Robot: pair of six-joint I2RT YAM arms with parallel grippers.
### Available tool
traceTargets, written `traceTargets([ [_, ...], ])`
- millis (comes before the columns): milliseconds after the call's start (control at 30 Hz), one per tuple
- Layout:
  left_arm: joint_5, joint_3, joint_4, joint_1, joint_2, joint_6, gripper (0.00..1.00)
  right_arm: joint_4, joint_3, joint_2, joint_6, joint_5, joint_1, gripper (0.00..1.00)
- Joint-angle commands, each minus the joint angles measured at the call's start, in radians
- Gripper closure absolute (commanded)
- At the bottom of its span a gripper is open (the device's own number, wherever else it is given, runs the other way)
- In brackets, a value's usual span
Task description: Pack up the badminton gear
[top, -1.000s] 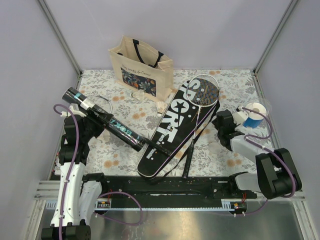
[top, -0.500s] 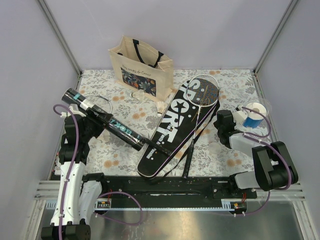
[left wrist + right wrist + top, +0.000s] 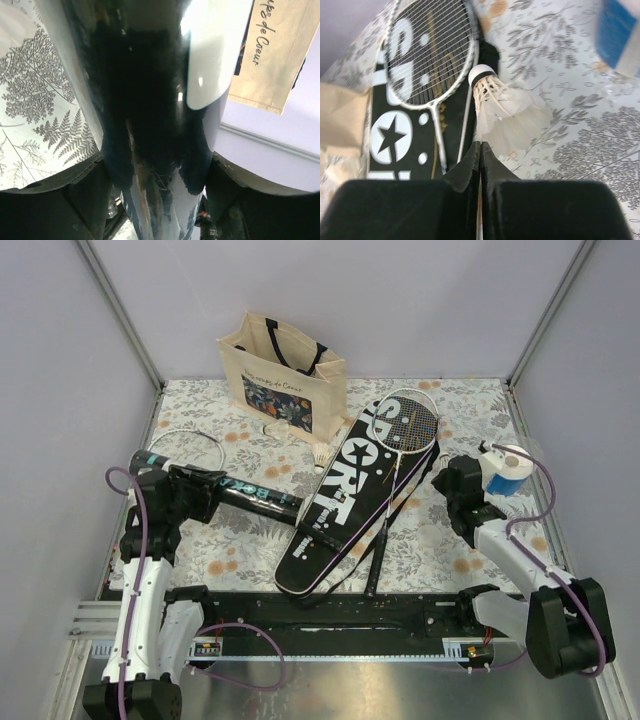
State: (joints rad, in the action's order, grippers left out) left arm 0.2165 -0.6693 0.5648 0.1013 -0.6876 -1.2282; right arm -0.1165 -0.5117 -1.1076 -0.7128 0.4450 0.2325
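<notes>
Left tool (image 3: 200, 494) is clamped around the tube (image 3: 262, 500), which is held low and near level over the left of the tabletop (image 3: 440, 550). The tube's right end is just beside the cover (image 3: 340, 490); contact unclear. Right tool (image 3: 480, 149) has its jaws fully together and looks to pinch a shuttlecock (image 3: 507, 112) by its feather edge, raised near the roll (image 3: 505, 478). The cover lies diagonally mid-tabletop with a racket (image 3: 408, 420) on top, head at the far end. A second shuttlecock (image 3: 320, 456) sits between cover and bag (image 3: 285, 370).
</notes>
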Motion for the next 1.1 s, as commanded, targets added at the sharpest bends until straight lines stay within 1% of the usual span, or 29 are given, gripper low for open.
traceTargets([
  [0, 0.023, -0.01, -0.022, 0.012, 0.016, -0.152, 0.67, 0.11, -0.115, 0.069, 0.124, -0.236, -0.002, 1.0],
  [100, 0.034, -0.001, -0.013, 0.018, 0.014, -0.218, 0.67, 0.112, -0.146, 0.1, 0.171, -0.441, 0.01, 1.0],
  [200, 0.06, 0.011, -0.009, 0.021, 0.007, -0.293, 0.67, 0.097, -0.151, 0.129, 0.205, -0.694, 0.054, 1.0],
  [267, 0.058, 0.016, -0.023, 0.021, 0.0, -0.316, 0.67, 0.11, -0.16, 0.149, 0.239, -0.781, 0.115, 1.0],
  [300, 0.051, 0.013, -0.028, 0.021, -0.001, -0.323, 0.67, 0.144, -0.163, 0.16, 0.254, -0.826, 0.166, 1.0],
  [400, 0.029, 0.005, -0.014, 0.023, -0.003, -0.333, 0.67, 0.163, -0.162, 0.205, 0.266, -0.914, 0.26, 1.0],
  [533, 0.008, -0.004, 0.018, 0.024, 0.005, -0.344, 0.67, 0.17, -0.151, 0.31, 0.256, -0.94, 0.329, 1.0],
  [667, -0.023, -0.019, 0.047, 0.021, 0.007, -0.33, 0.67, 0.175, -0.156, 0.387, 0.253, -0.939, 0.346, 1.0],
  [967, -0.025, -0.029, 0.069, 0.023, 0.007, -0.317, 0.67, 0.127, -0.2, 0.318, 0.222, -0.948, 0.398, 1.0],
  [1000, -0.026, -0.029, 0.073, 0.023, 0.01, -0.315, 0.67, 0.088, -0.206, 0.305, 0.219, -0.942, 0.407, 1.0],
  [1067, -0.026, -0.024, 0.073, 0.023, 0.014, -0.315, 0.67, 0.071, -0.218, 0.279, 0.211, -0.931, 0.427, 1.0],
])
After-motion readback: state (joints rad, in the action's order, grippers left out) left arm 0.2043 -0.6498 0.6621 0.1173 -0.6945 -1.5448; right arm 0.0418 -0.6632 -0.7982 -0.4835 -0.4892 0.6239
